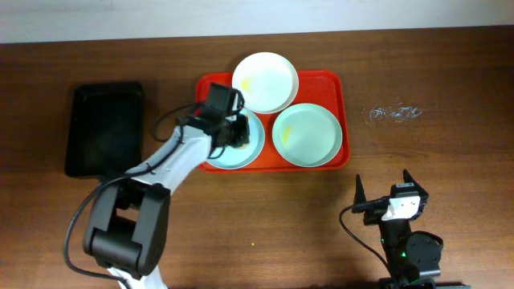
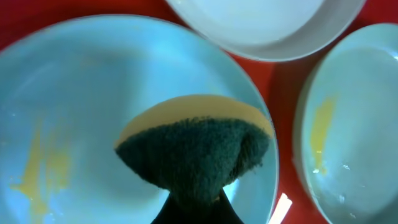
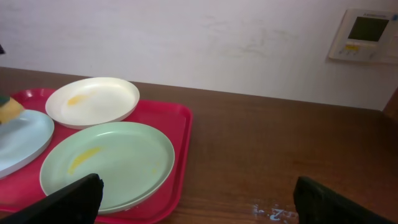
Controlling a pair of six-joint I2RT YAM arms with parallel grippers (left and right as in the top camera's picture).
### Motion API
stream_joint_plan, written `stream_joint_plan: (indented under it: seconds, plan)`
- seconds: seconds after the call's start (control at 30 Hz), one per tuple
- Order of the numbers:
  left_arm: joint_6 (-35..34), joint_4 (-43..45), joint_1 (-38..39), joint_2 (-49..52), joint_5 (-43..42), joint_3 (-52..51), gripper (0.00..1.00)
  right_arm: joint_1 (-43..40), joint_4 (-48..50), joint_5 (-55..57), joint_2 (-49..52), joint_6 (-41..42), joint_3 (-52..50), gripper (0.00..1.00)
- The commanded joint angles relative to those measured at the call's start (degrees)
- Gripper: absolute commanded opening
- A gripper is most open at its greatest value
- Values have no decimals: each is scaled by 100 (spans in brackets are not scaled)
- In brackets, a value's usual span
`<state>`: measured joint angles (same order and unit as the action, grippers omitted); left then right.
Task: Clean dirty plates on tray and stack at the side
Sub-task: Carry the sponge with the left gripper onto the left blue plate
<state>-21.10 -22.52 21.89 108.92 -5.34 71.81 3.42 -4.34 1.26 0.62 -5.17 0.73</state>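
Observation:
Three plates lie on the red tray [image 1: 341,104]: a white plate [image 1: 265,80] at the back, a mint-green plate [image 1: 306,134] at the right, and a pale plate [image 1: 245,152] at the left. My left gripper [image 1: 233,132] is shut on a yellow-and-dark-green sponge [image 2: 199,149] pressed on the left plate [image 2: 74,112], which has a yellow smear at its left. The right mint plate [image 2: 354,124] and the white plate [image 3: 93,99] also carry yellow smears. My right gripper [image 1: 384,193] is open and empty over the bare table, near the front right.
A smaller black tray [image 1: 104,128] lies left of the red tray. A whitish scuff mark [image 1: 395,112] is on the wood table to the right. A wall panel [image 3: 364,34] hangs on the back wall.

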Motion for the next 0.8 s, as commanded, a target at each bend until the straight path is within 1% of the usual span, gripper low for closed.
stream_joint_plan:
  seconds: [0.0, 0.07, 0.2, 0.33, 0.37, 0.43, 0.47, 0.5, 0.57, 0.67, 0.77]
  plan:
    - [-328, 81, 50, 35, 625, -68, 0, 26, -35, 31, -42, -39, -42, 99]
    - [-328, 79, 28, 35, 632, -66, 0, 26, -35, 31, -42, -39, -42, 99]
    - [-308, 562, 68, 166, 778, -70, 1, 26, -35, 33, -42, -39, -42, 99]
    - [-308, 555, 74, 426, 778, -70, 2, 26, -35, 31, -42, -39, -42, 99]
    - [-308, 531, 72, 514, 782, -70, 9, 26, -35, 31, -42, -39, -42, 99]
    - [-280, 490, 68, 527, 820, -68, 56, 26, -35, 33, -42, -39, -42, 99]
    - [-260, 487, 68, 492, 817, -57, 71, 26, -35, 31, -42, -39, -42, 99]
    - [-219, 435, 61, 411, 817, -26, 82, 26, -35, 31, -42, -39, -42, 99]
    - [-219, 317, 31, 223, 817, 35, 89, 26, -35, 31, -42, -39, -42, 99]
    - [-221, 243, -17, -295, 817, 44, 92, 26, -35, 33, -42, -39, -42, 99]
    - [-221, 50, -74, -1182, 820, 46, 93, 26, -33, 31, -42, -39, -42, 99]
